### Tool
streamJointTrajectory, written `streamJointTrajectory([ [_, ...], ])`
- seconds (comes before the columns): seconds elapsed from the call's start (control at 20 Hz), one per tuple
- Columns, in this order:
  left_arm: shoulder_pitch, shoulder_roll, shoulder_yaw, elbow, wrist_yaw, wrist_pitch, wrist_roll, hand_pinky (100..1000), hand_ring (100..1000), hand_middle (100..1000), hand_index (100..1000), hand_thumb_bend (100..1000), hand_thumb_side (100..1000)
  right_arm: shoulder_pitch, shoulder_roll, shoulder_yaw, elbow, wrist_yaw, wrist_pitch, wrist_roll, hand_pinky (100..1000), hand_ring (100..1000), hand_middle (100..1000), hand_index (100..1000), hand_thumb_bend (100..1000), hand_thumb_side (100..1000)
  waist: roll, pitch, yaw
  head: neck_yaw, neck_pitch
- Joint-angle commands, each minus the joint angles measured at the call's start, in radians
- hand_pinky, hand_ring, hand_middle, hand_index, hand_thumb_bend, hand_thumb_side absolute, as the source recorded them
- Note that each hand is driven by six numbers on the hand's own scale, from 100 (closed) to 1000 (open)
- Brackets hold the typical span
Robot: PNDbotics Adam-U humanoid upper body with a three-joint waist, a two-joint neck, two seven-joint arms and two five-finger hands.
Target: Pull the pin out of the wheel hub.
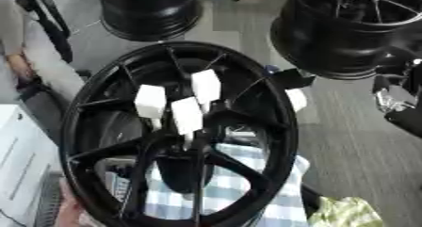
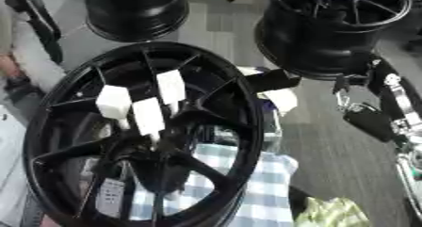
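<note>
A black wheel hub lies face up in the middle of both views, with spokes meeting at its centre. Three white block-shaped pins stick out near that centre: one on the left, one in the middle and one higher up. A fourth white piece sits just outside the rim on the right, under a black flap. My right hand shows as a black and silver shape at the right edge, apart from the hub. My left hand is in neither view.
Two more black wheels stand at the back, one on the left and one on the right. A blue-checked cloth lies under the hub, with a yellow-green rag nearby. A white box and a person's sleeve fill the left.
</note>
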Motion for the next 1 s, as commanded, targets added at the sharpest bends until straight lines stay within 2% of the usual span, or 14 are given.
streamJointTrajectory([
  [0.05,0.005,0.000,0.032,-0.088,0.092,0.005,0.041,768,710,758,847,676,524,-0.005,-0.012,-0.012,-0.009,0.000,-0.001,-0.002,755,796,767,925,100,300,0.001,-0.014,0.002,-0.002,0.005],
  [0.2,0.037,-0.066,0.060,-0.191,0.194,0.041,0.110,766,708,759,847,645,520,-0.005,-0.010,-0.014,-0.008,-0.002,-0.001,-0.004,755,796,767,925,100,300,-0.002,-0.013,0.004,-0.003,0.005],
  [0.5,0.103,-0.239,0.105,-0.416,0.361,0.169,0.256,758,703,755,839,623,500,-0.008,0.000,-0.015,-0.009,-0.008,-0.003,-0.013,754,794,766,924,100,296,-0.009,-0.008,0.006,0.000,0.005],
  [0.55,0.113,-0.268,0.110,-0.450,0.373,0.187,0.268,760,707,759,842,650,467,-0.010,0.002,-0.015,-0.009,-0.009,-0.003,-0.016,753,793,766,924,100,295,-0.010,-0.007,0.006,0.002,0.005],
  [0.6,0.121,-0.291,0.112,-0.478,0.375,0.205,0.274,760,708,760,842,620,509,-0.010,0.004,-0.015,-0.009,-0.010,-0.004,-0.018,753,793,766,924,100,294,-0.011,-0.006,0.006,0.002,0.005],
  [1.0,0.149,-0.428,0.132,-0.579,0.362,0.303,0.294,754,696,753,838,596,518,-0.014,0.013,-0.015,-0.009,-0.016,-0.006,-0.037,749,789,763,921,100,281,-0.016,-0.002,0.005,0.009,0.005],
])
